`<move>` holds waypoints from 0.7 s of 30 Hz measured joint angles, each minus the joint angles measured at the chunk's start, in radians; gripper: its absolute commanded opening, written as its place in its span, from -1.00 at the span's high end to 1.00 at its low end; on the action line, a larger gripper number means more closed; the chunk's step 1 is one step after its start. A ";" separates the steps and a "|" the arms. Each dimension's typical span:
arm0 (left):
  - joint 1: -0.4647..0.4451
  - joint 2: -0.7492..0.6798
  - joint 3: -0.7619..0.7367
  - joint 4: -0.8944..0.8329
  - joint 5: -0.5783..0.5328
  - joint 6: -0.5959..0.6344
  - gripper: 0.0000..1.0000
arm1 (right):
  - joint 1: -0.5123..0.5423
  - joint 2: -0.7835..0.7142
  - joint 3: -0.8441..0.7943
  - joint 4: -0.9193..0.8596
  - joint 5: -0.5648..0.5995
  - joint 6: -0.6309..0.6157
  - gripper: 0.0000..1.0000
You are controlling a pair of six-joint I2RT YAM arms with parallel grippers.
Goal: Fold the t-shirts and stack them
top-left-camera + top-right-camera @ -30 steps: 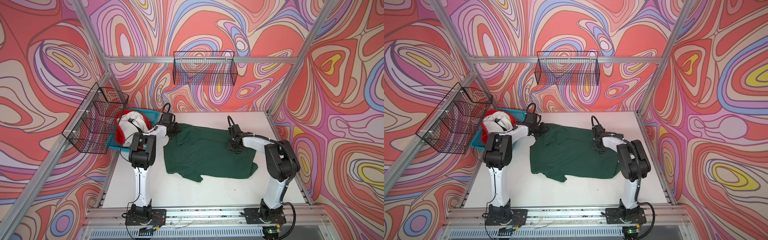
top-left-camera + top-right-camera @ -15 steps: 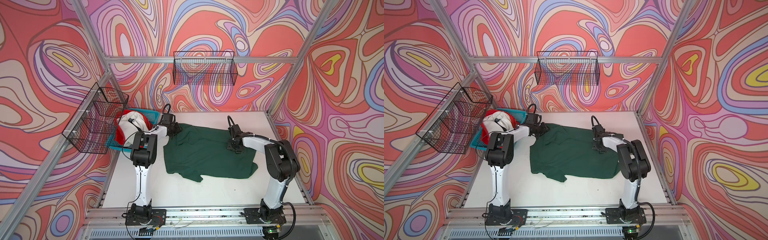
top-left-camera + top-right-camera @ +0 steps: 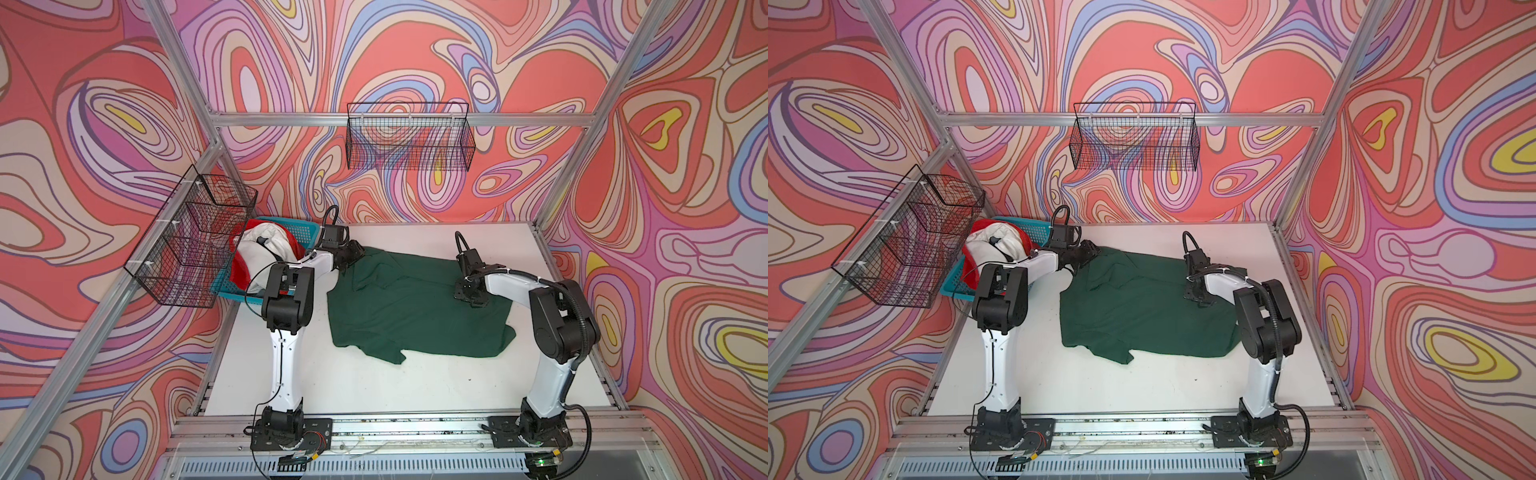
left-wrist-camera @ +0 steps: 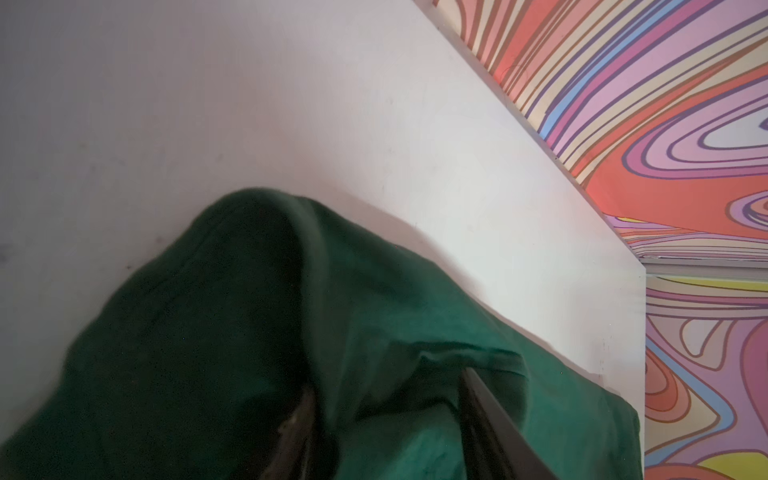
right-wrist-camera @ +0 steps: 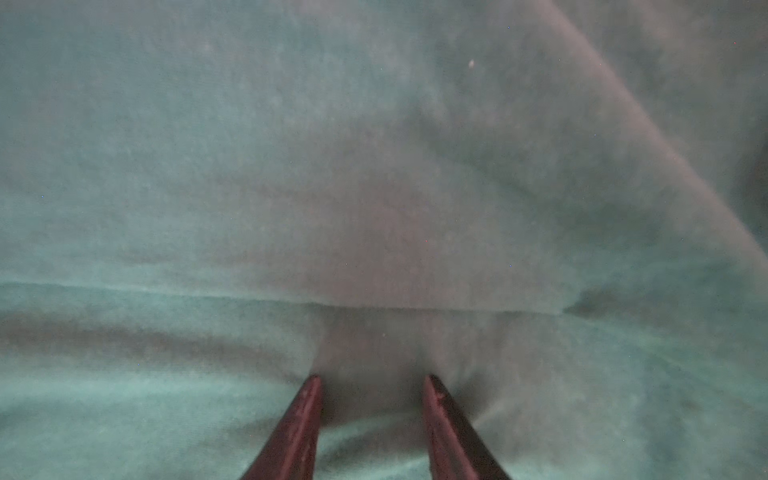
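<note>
Near edge of the table (image 3: 374, 390): bare. The dark green t-shirt (image 3: 415, 316) lies spread mid-table with a flap poking out at its near edge, and its outline is unchanged over the last second. The right gripper (image 5: 374, 382) sits on the shirt's far right part, tips dug in and parted, with a flat stretch of cloth between them. The left gripper (image 3: 351, 257) is at the far left corner. Its fingers show in front of the cloth, standing apart, so it is not grasping. One change: the left arm (image 3: 286, 299) elbow has swung slightly toward the shirt. Judgement: laying-out is done and the fold is not yet made. Beyond, the blue basket (image 3: 307, 230) holds the white and red shirts (image 3: 266, 245), unfolded.
</note>
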 measured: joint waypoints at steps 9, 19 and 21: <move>0.000 0.001 0.010 0.026 0.018 0.000 0.52 | 0.000 0.000 0.000 0.000 0.000 -0.003 0.15; 0.000 0.001 0.010 0.033 0.034 0.012 1.00 | 0.000 0.000 0.000 0.001 0.000 -0.007 0.15; 0.000 0.001 0.010 0.032 0.034 0.020 1.00 | 0.000 0.000 0.000 0.001 0.000 -0.007 0.15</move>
